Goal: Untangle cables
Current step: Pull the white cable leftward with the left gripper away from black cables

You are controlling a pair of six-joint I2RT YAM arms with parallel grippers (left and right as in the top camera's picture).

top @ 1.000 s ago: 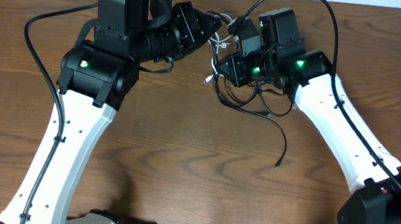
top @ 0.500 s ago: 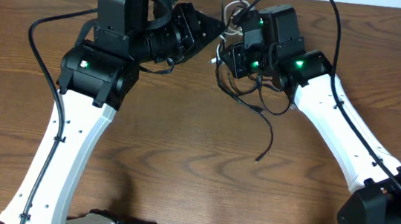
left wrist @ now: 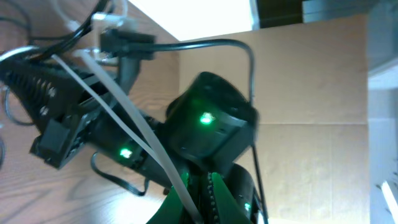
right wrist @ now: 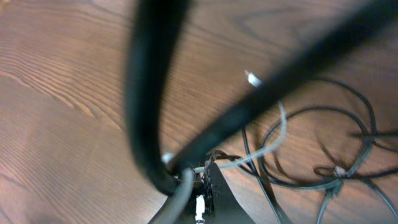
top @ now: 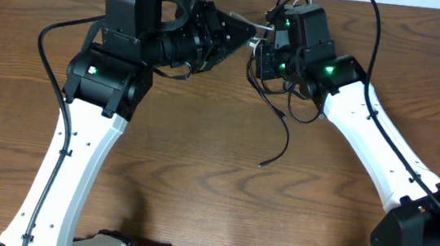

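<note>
Since the white cable [left wrist: 118, 112] has to come out of the black cables [right wrist: 339, 170], the left fingers [left wrist: 214, 199] are closed on it just left of that black tangle. The strand runs straight from them toward the other arm, likely so it can be drawn sideways out of the knot. At the top of the tangle the right fingers [right wrist: 214, 196] are closed too, probably anchoring the bundle against that pull; which strand they pinch I cannot tell. White cable curls out from beside them to a small plug tip [right wrist: 250, 78]. Below the tangle one black end [top: 262, 164] trails over the bare worktop [top: 196, 194]. Two blurred dark strands [right wrist: 149, 93] cross the right wrist view and hide much of the grip. The black loops lying around the white strand look like the snag.
</note>
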